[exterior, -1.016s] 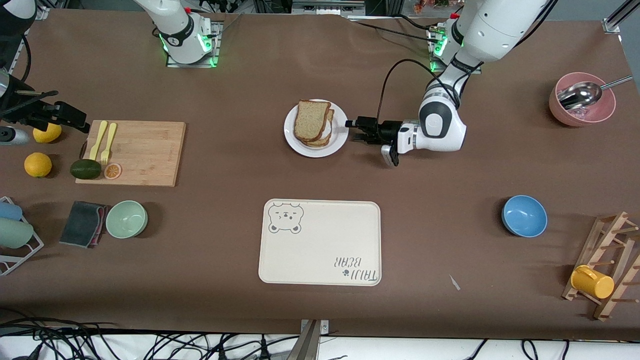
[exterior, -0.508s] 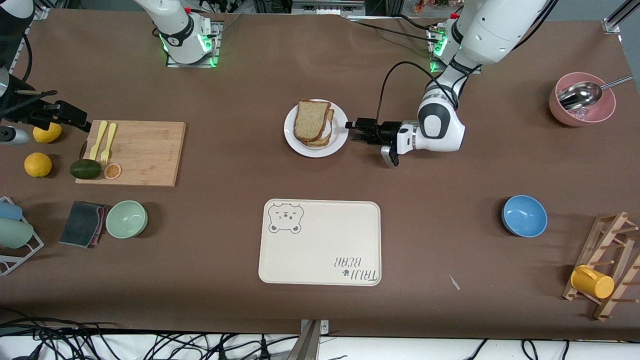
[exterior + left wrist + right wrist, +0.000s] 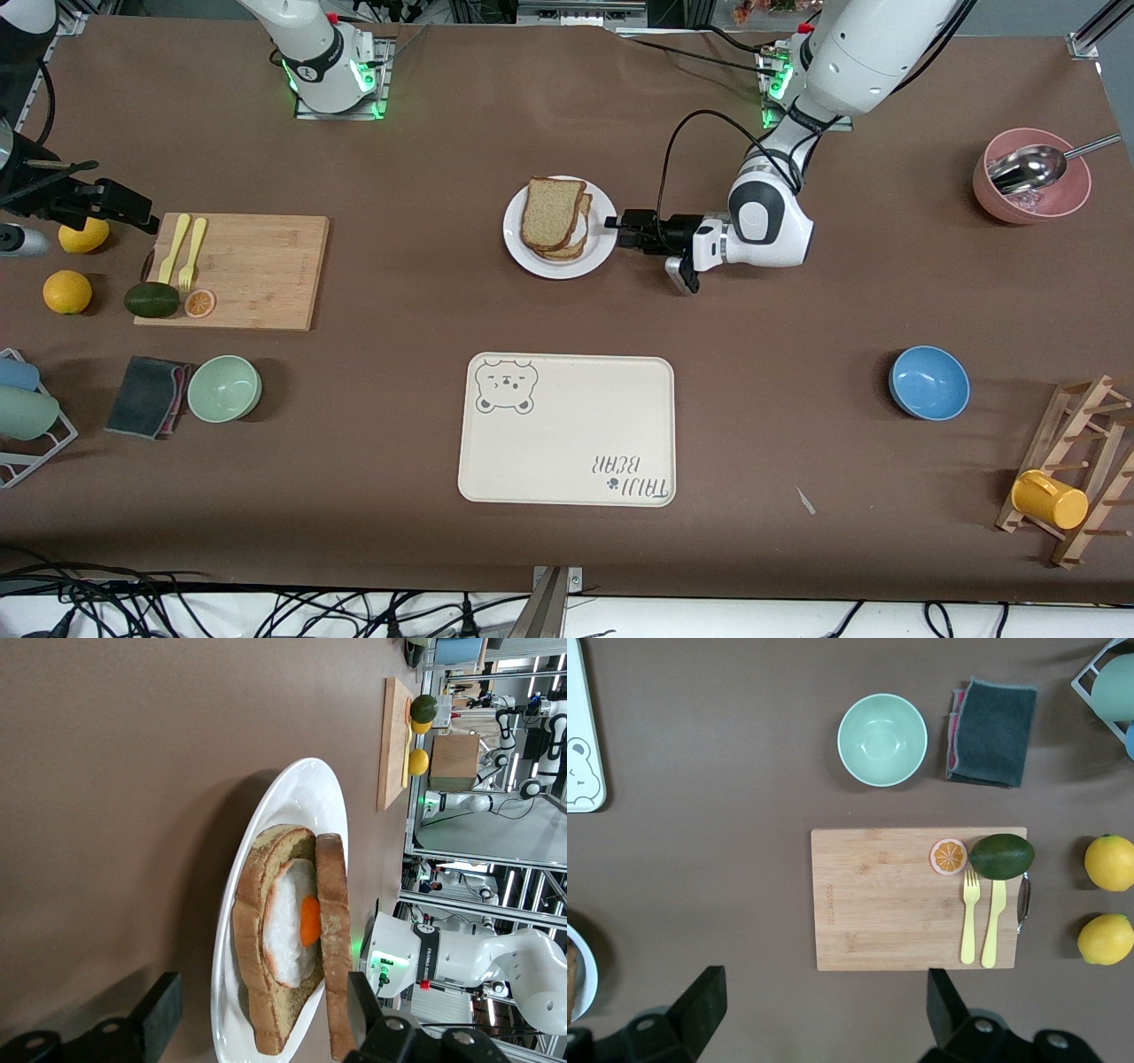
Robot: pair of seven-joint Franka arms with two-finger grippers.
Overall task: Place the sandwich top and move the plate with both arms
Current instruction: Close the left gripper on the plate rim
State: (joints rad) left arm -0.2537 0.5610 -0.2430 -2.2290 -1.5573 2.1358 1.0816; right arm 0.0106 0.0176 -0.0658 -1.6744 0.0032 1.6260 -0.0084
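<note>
The sandwich top lies on the egg-bearing slice on the white plate at the table's middle. My left gripper is turned on its side at the plate's rim toward the left arm's end, open. In the left wrist view the plate, the fried egg and the top slice show edge-on between the open fingers of my left gripper. One finger is near the table and the other is level with the top slice. My right gripper waits open, high over the cutting board's end; it also shows in the right wrist view.
A cream bear-print tray lies nearer the front camera than the plate. A wooden cutting board with a fork, a knife and an avocado, lemons, a green bowl and a cloth are at the right arm's end. A blue bowl, a pink bowl and a mug rack are at the left arm's end.
My left gripper has slid a little closer to the plate, its open fingers now at the rim. The right arm has barely moved.
</note>
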